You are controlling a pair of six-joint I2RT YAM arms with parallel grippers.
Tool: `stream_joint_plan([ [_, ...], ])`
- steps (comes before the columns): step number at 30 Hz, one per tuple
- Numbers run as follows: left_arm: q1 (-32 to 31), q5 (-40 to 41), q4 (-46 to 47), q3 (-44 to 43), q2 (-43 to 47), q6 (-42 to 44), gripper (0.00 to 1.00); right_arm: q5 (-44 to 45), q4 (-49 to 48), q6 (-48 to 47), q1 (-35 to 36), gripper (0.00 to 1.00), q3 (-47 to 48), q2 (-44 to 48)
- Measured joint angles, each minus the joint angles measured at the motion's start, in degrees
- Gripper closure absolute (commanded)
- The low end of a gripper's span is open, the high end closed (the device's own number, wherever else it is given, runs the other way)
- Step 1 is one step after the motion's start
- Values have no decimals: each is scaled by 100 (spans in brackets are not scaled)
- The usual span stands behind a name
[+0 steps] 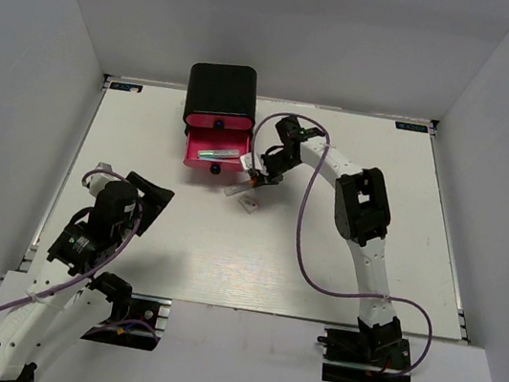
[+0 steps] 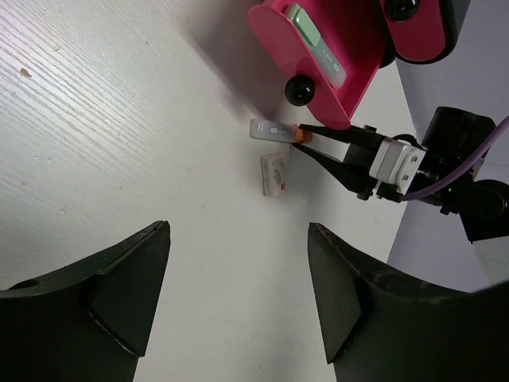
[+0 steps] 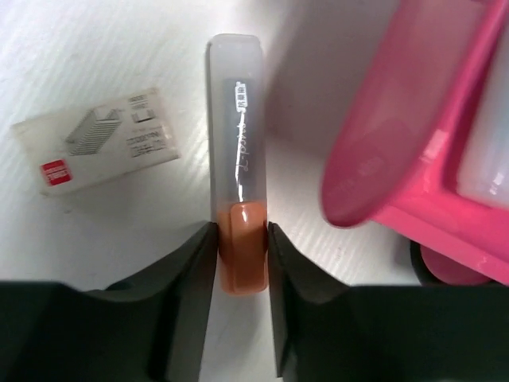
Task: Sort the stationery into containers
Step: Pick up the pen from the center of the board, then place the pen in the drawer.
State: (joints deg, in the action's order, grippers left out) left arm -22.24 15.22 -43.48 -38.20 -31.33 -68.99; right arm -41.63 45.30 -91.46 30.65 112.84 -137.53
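Note:
The black cabinet (image 1: 221, 94) stands at the back, with one pink-red drawer (image 1: 213, 160) pulled open and a pale marker (image 1: 217, 155) lying in it. My right gripper (image 1: 254, 179) is shut on the orange tip (image 3: 242, 255) of a grey marker (image 3: 237, 143), which is down at the table just right of the open drawer (image 3: 413, 159). A small white block with a printed label (image 3: 95, 142) lies beside the marker. The left wrist view shows the marker (image 2: 270, 131), the block (image 2: 275, 174) and the drawer (image 2: 318, 95). My left gripper (image 2: 238, 294) is open and empty, near the table's left.
The drawer's black knob (image 2: 299, 90) juts toward the marker. White walls enclose the table on three sides. The right arm's purple cable (image 1: 303, 218) loops over the table's middle.

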Motion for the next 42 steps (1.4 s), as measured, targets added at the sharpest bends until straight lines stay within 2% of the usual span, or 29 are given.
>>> stream_joint_plan([
  [2,0,-11,4,0,-11,-2,20,13,205,-232,0,71,4,0],
  [5,0,-50,57,0,-57,0,20,26,323,-516,0,84,-236,146],
  [6,0,-79,96,0,-92,0,20,42,313,-636,-4,89,-422,262],
  [8,0,-114,192,2,-168,-2,20,114,308,-813,-17,90,-890,560],
  [11,0,-197,409,48,-313,-2,20,236,164,-756,-22,99,-1585,1005],
  [21,-46,-433,1080,238,-815,37,20,640,-529,511,-109,100,-2221,1631],
  [31,-48,-595,1705,636,-968,61,20,101,-929,1447,-146,100,-2317,3152],
  [36,-48,-769,2111,957,-1145,116,20,66,-1394,2221,-4,100,-1572,2898],
  [42,-48,-975,2527,1217,-1453,345,20,376,-1878,2887,358,100,-457,1906],
])
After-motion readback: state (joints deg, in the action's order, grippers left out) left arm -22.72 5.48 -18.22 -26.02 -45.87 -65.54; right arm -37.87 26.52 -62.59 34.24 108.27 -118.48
